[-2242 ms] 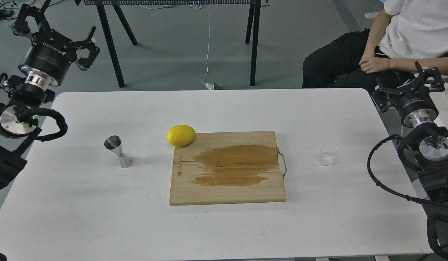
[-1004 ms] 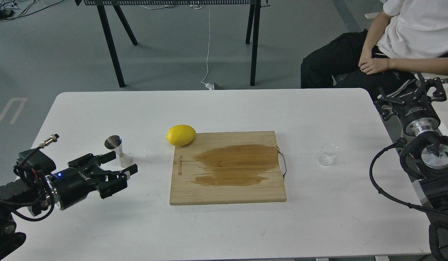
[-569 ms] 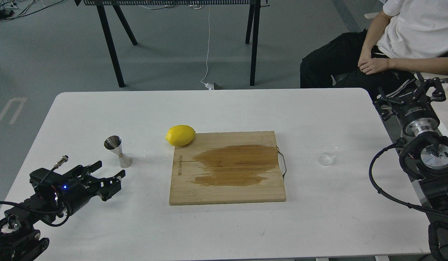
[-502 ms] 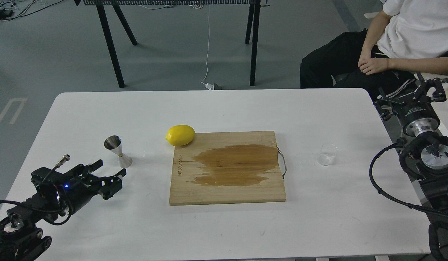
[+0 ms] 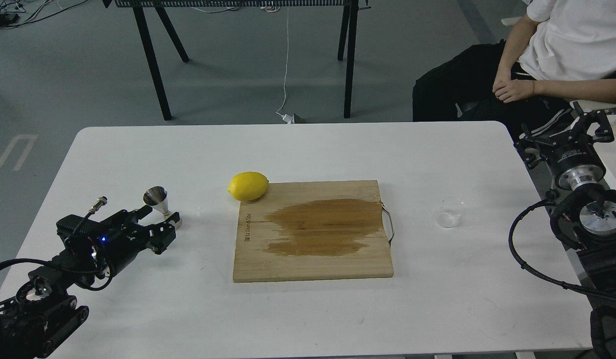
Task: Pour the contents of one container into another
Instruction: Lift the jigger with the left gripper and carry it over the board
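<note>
The steel jigger (image 5: 156, 196) stands upright on the white table (image 5: 308, 154), left of the cutting board. My left gripper (image 5: 159, 222) lies low over the table right at its foot, open. Its fingertips (image 5: 164, 236) reach the lower cone and hide part of it; I cannot tell whether they touch. The clear glass cup (image 5: 450, 213) stands alone to the right of the board. My right gripper (image 5: 566, 133) hangs off the table's right edge, well behind the cup, open and holding nothing.
A wooden cutting board (image 5: 313, 264) with a dark wet patch lies mid-table, a metal handle on its right side. A lemon (image 5: 248, 186) rests at its far left corner. A seated person (image 5: 552, 60) is at the back right, close to my right arm.
My left gripper came down from high at the left, then slid forward and right across the table up to the jigger's base. The right arm, jigger and cup have stayed put.
</note>
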`<state>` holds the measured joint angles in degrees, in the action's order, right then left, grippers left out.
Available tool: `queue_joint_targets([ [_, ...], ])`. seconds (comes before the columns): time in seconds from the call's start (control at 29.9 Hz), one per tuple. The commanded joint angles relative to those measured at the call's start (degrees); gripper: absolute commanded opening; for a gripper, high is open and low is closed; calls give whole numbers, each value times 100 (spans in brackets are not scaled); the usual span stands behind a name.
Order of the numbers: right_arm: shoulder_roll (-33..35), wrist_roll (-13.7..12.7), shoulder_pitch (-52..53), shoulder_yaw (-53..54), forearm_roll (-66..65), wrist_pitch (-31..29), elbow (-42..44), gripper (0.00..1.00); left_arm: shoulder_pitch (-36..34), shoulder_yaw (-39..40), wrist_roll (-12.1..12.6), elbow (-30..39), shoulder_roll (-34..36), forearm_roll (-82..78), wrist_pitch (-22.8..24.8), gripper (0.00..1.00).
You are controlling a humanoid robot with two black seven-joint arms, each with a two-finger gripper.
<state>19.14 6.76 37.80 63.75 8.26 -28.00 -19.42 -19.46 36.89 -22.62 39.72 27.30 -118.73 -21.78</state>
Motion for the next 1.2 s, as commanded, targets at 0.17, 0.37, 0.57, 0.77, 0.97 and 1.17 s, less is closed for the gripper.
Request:
queue_joint_targets([
  [0.17, 11, 0, -9, -3, -9, 0, 17, 100, -181, 11, 64, -500, -339, 35, -107, 32],
  [0.37, 11, 0, -18, -12, -9, 0, 17, 100, -225, -6, 56, -518, -340, 35, -134, 8],
  [0.57, 11, 0, -36, -12, -9, 0, 17, 100, -199, -6, 12, -404, -331, 17, -415, 6],
  [0.77, 20, 0, -53, -3, -9, 0, 8, 100, -208, 3, 47, 797, 178, -9, -450, 6],
  [0.97, 99, 0, -53, -3, -9, 0, 8, 100, -689, 3, 205, 1855, 417, -578, -29, 6],
  [1.17, 169, 0, -132, 14, 0, 0, 8, 100, -1331, -15, 205, 1855, -144, -627, 427, 5],
])
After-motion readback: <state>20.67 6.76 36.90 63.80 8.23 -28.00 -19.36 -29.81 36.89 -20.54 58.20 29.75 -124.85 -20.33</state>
